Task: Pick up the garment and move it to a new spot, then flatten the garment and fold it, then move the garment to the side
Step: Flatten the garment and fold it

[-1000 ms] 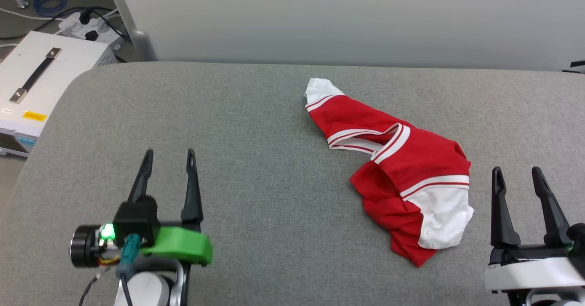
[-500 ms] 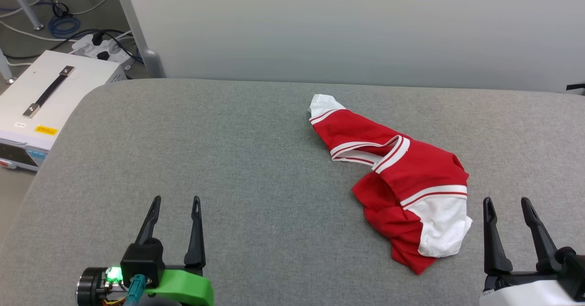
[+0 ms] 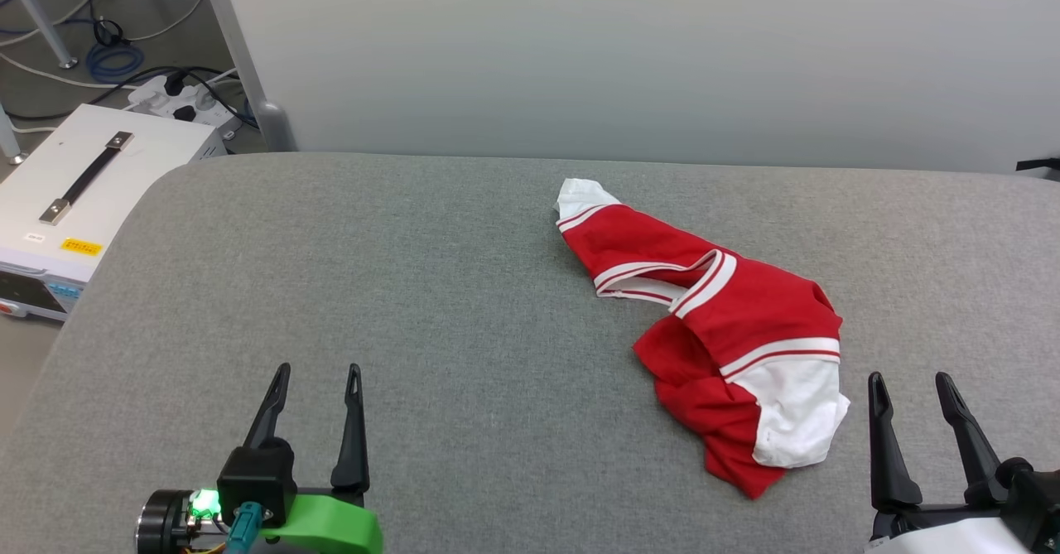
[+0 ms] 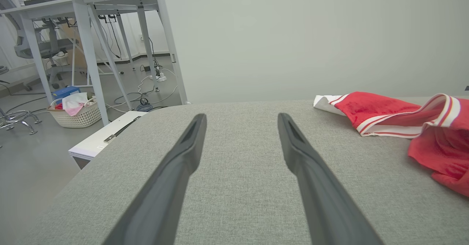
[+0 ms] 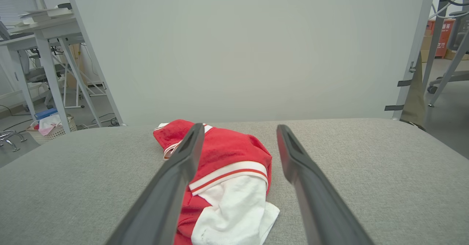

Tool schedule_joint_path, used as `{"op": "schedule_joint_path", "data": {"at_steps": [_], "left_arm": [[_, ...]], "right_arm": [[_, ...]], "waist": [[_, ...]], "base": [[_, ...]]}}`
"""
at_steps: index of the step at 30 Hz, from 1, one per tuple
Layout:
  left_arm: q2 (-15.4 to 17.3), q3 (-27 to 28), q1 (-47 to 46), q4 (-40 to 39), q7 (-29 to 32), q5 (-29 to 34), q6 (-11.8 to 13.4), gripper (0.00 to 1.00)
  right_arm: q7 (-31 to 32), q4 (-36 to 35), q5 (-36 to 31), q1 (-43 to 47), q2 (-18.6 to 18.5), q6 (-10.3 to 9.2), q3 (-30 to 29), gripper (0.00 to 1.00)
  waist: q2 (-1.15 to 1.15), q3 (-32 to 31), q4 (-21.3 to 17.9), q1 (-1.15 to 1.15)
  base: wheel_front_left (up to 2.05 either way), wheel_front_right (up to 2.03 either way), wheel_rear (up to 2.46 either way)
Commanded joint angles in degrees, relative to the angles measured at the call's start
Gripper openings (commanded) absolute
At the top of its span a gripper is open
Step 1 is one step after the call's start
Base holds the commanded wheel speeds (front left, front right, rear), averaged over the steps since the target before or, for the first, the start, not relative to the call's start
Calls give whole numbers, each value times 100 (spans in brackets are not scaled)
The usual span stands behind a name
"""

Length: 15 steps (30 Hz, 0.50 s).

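Note:
The garment (image 3: 729,322), a red T-shirt with white sleeves and striped trim, lies crumpled on the grey padded table (image 3: 464,289), right of centre. Its print is hidden in the folds. My left gripper (image 3: 319,370) hangs open over bare table at the lower left, well apart from the cloth. My right gripper (image 3: 909,378) is open at the lower right, just right of the white sleeve. In the left wrist view the garment (image 4: 410,124) lies at the right, beyond the gripper (image 4: 242,117). In the right wrist view the garment (image 5: 227,171) lies between and left of the spread fingers (image 5: 238,127).
A pale wall (image 3: 629,49) stands behind the table. Off the table's left edge sit a white box with a black handle (image 3: 74,181), a power strip and cables on the floor. Desk legs and a wicker basket (image 4: 75,113) stand further left.
The head camera tilted up, so the whole scene slid down the picture. Both grippers sit lower in view and nearer the table's front. The garment lies as before.

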Motion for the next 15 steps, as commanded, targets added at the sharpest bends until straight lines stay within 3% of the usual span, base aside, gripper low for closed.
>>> {"op": "schedule_joint_path", "data": {"at_steps": [1, 15], "left_arm": [[-45, 29, 100, 19, -32, 69, -45, 100], [-96, 187, -125, 150, -33, 132, -349, 100]], "right_arm": [[-27, 17, -30, 52, -8, -4, 12, 100], [-27, 5, -32, -9, -8, -4, 36, 100]], "waist": [[0, -2, 3, 0], [0, 76, -8, 0]], "base": [[0, 0, 0], [0, 0, 0]]}}
